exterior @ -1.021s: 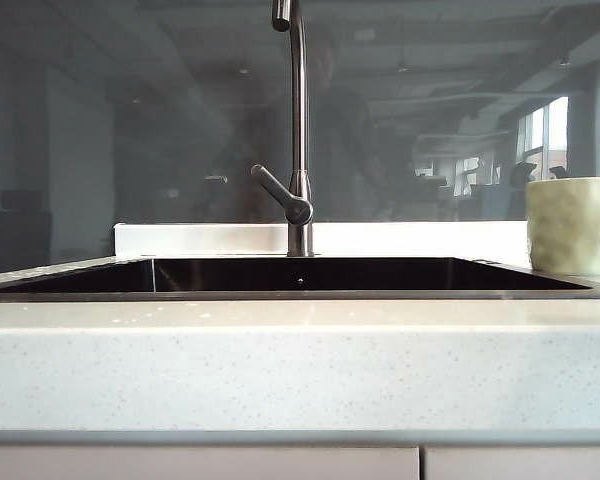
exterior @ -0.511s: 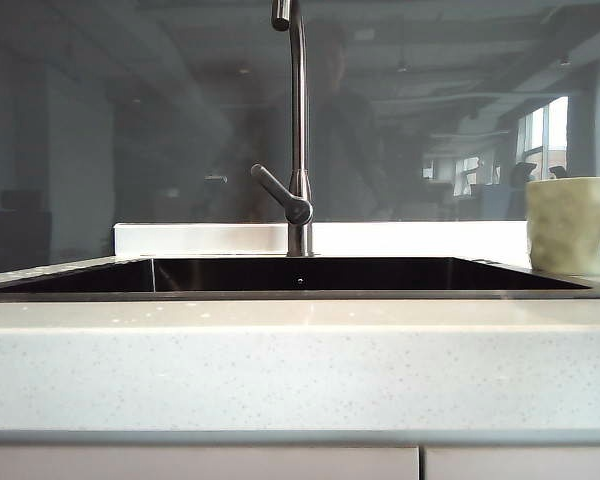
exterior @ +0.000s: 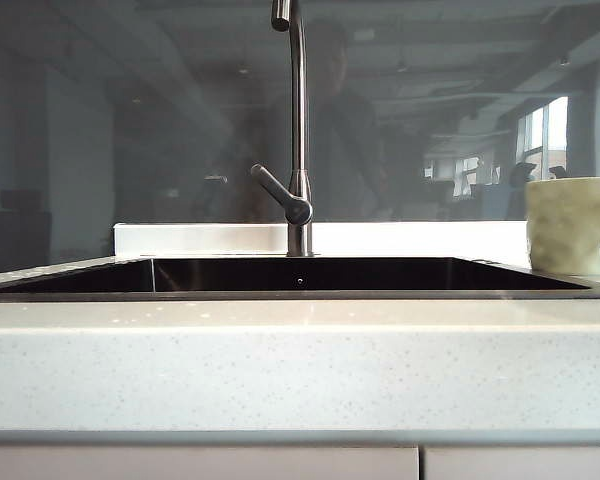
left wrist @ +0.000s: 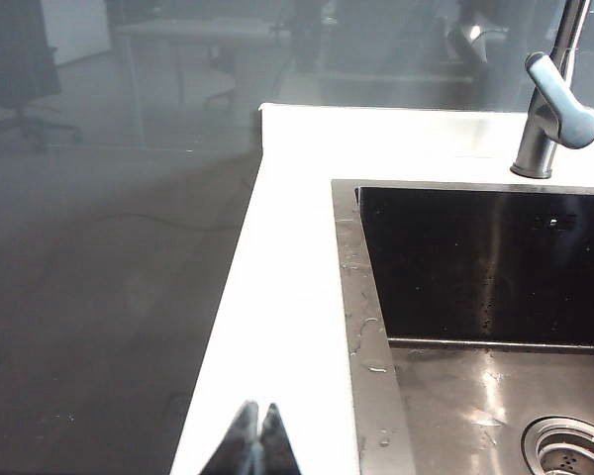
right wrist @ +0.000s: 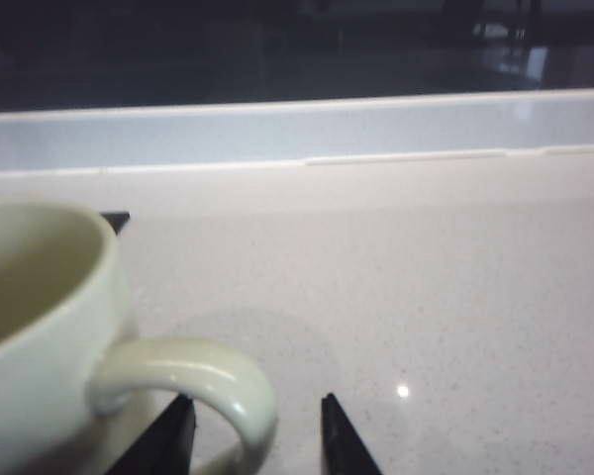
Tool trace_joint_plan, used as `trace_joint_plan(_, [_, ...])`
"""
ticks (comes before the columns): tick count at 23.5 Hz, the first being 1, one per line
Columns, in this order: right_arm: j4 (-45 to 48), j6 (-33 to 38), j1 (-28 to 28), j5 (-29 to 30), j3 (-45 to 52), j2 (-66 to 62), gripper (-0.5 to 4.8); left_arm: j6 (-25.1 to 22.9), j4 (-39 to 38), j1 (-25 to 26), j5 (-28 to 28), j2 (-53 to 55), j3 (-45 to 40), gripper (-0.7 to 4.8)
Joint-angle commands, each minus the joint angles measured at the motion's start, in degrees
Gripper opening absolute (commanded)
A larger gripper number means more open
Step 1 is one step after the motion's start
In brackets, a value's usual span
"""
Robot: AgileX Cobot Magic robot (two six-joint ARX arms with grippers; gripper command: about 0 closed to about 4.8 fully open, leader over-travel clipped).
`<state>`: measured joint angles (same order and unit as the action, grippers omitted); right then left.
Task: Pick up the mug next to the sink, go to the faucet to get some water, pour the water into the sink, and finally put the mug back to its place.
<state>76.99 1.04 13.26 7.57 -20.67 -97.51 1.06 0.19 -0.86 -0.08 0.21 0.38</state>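
The cream dimpled mug (exterior: 570,225) stands on the stone counter at the right end of the black sink (exterior: 300,275). The steel faucet (exterior: 298,120) rises behind the sink's middle, its lever slanting left. In the right wrist view the mug (right wrist: 40,317) is close, and its loop handle (right wrist: 228,381) lies between the fingers (right wrist: 173,435) of my open right gripper (right wrist: 255,421); contact cannot be told. My left gripper (left wrist: 257,421) is shut and empty, hanging over the pale counter beside the sink's (left wrist: 475,267) left rim. Some water drops are in view on the sink's left rim.
A low white ledge (exterior: 200,238) runs along the back of the counter in front of a dark glass wall. The drain (left wrist: 574,450) sits in the basin floor. The faucet lever (left wrist: 564,94) shows in the left wrist view. The counter front edge (exterior: 300,370) is close to the camera.
In the exterior view a small dark shape has come in at the frame's right edge against the mug's side. The mug, faucet and sink stand as before.
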Motion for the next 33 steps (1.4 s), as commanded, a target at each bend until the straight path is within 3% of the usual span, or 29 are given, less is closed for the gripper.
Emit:
trace_joint_plan(1, [0.90,0.00,0.02,-0.09,-0.72,-0.46,1.80,-0.20,0.55,0.04,0.33,0.02,0.17,-0.05])
trace_joint_plan(22, [0.63,0.00,0.04,-0.17,-1.86,-0.46,1.43,-0.17,-0.79,0.04,0.33,0.02,0.17,-0.05])
trace_joint_plan(25, [0.66,0.00,0.02,-0.15,-1.86,-0.46,0.85,-0.17,-0.79,0.04,0.33,0.02,0.20,-0.05])
trace_joint_plan(30, [0.66,0.00,0.04,-0.17,-1.88,-0.46,0.68,-0.17,-0.74,0.04,0.33,0.02,0.17,-0.05])
trace_joint_plan(33, [0.72,0.00,0.04,-0.15,-1.88,-0.46,0.29,-0.17,-0.61,0.04,0.33,0.02,0.20,-0.05])
